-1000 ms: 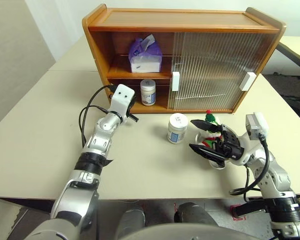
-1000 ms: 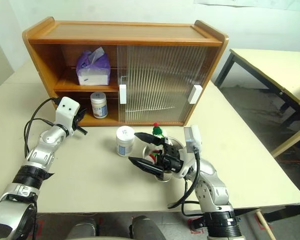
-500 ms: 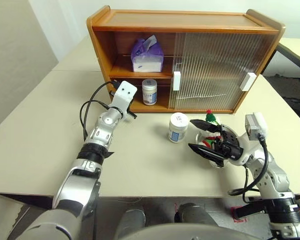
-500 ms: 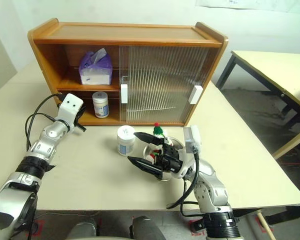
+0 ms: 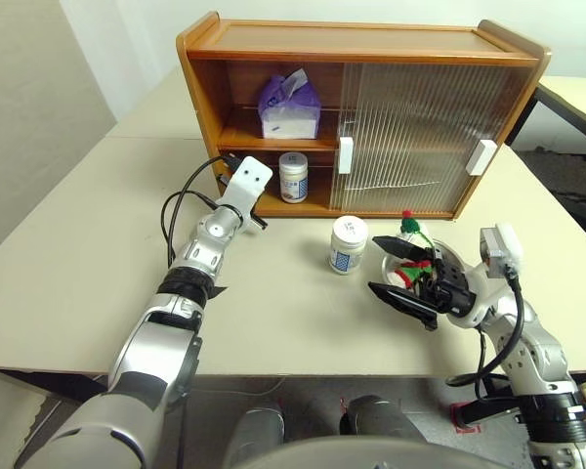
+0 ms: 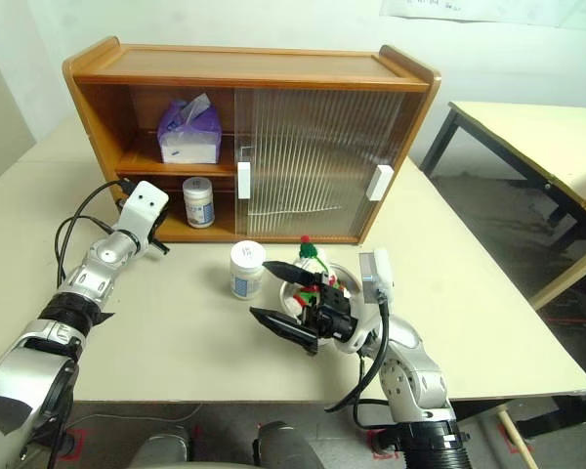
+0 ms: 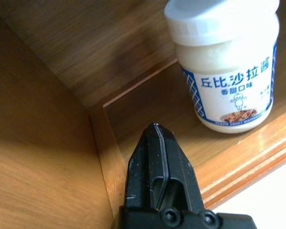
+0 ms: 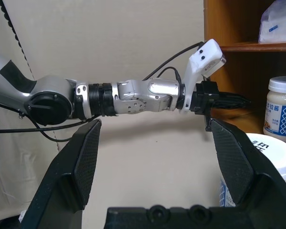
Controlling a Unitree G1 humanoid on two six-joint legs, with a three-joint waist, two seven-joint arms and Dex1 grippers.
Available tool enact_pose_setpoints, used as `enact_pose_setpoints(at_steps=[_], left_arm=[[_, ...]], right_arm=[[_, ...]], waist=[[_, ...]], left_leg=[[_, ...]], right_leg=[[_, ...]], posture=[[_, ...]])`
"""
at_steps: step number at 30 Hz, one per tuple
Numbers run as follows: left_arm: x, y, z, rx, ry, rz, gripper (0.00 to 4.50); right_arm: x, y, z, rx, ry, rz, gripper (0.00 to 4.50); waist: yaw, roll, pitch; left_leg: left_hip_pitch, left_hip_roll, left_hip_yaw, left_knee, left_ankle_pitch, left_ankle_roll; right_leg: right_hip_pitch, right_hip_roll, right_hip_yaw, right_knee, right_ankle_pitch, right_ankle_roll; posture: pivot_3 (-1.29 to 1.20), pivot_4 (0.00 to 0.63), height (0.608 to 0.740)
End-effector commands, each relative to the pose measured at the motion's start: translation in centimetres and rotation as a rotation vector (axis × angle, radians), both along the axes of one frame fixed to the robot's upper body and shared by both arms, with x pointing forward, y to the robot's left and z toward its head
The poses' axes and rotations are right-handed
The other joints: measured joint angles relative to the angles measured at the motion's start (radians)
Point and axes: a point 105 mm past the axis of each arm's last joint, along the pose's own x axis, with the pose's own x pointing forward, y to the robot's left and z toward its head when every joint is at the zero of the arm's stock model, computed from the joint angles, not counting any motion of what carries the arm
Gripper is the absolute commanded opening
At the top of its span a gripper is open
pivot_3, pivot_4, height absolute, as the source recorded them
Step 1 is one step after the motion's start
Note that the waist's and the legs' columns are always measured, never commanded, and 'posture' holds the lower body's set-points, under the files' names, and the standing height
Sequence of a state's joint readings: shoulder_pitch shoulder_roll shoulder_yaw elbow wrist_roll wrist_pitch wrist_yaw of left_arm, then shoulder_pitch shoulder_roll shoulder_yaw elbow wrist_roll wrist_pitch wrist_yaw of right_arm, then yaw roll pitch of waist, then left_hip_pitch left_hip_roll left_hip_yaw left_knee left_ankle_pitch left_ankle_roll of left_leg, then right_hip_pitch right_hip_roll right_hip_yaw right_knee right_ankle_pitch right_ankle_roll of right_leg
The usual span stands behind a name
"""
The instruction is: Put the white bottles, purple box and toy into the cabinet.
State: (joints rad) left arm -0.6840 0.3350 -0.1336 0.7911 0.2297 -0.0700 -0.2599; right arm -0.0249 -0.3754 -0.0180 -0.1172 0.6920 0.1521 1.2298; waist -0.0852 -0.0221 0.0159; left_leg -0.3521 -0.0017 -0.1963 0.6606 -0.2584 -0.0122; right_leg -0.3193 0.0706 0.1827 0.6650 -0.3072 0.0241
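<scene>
Right pincer [image 5: 398, 269] nearest me, fingers spread wide, nothing between them, hovering just above the worktop [image 5: 78, 264] and pointing toward my left. Toy [image 5: 410, 234] sits right behind it in a shiny steel bowl [image 5: 449, 266], red hat top poking up over the upper finger. One white bottle [image 5: 347, 245] stands upright on the worktop just beside the bowl, on its left, in front of the cabinet [image 5: 361, 39]. Left pincer [image 8: 229, 101] further out, fingers pressed together and gripping nothing, tip at the open lower-left compartment of the cabinet, by the front edge of the bottom shelf. Second white bottle [image 7: 229, 71] already upright on that bottom shelf, just beside the left pincer, not touching it as far as I can see. Purple box [image 5: 289, 103] on the upper shelf directly above it, tissue sticking up. Ribbed sliding doors [image 5: 420, 137] cover the cabinet's right part, white handles [image 5: 344, 155] showing.
</scene>
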Motion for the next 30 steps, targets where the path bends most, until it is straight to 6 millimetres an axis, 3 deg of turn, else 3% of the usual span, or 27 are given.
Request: enact_pose_setpoints(at_steps=[1,6,18,21,30], left_arm=[[-0.2,-0.5,-0.2,0.011,0.008,-0.022,0.03],[0.0,-0.4,0.1,0.023,0.004,-0.026,0.03],[0.5,-0.6,0.0,0.037,0.019,-0.039,0.03],[0.7,-1.8,0.2,0.028,0.016,-0.07,0.03],[1.0,-4.5,0.3,0.0,0.023,-0.142,0.03]], right_arm=[[0.0,0.1,0.2,-0.013,-0.018,0.004,4.5],[0.1,0.2,0.2,-0.011,-0.02,0.007,4.5],[0.1,0.3,0.0,-0.009,-0.02,0.001,4.5],[0.1,0.2,0.2,-0.01,-0.025,-0.003,4.5],[0.1,0.0,0.2,-0.016,-0.033,-0.011,4.5]], waist=[[-0.007,0.0,0.0],[-0.018,0.0,0.0],[-0.022,0.0,0.0],[-0.026,0.0,0.0],[-0.037,0.0,0.0]], left_leg=[[-0.001,0.0,0.0,0.0,0.0,0.0],[-0.014,0.0,0.0,0.0,0.004,-0.008],[-0.016,-0.001,0.001,0.0,-0.001,-0.003],[-0.015,0.0,0.001,0.0,-0.007,0.007],[-0.013,-0.001,0.001,0.005,-0.007,0.007]], right_leg=[[-0.001,0.0,0.0,0.0,0.0,0.0],[-0.006,0.0,0.0,0.0,0.003,-0.005],[-0.001,0.0,0.002,-0.005,-0.008,0.02],[0.001,0.0,0.002,-0.005,-0.007,0.02],[0.004,0.0,0.001,-0.005,-0.005,0.02]], posture=[[-0.19,0.0,0.74],[-0.19,0.0,0.74],[-0.21,0.0,0.74],[-0.21,0.0,0.74],[-0.23,0.0,0.74]])
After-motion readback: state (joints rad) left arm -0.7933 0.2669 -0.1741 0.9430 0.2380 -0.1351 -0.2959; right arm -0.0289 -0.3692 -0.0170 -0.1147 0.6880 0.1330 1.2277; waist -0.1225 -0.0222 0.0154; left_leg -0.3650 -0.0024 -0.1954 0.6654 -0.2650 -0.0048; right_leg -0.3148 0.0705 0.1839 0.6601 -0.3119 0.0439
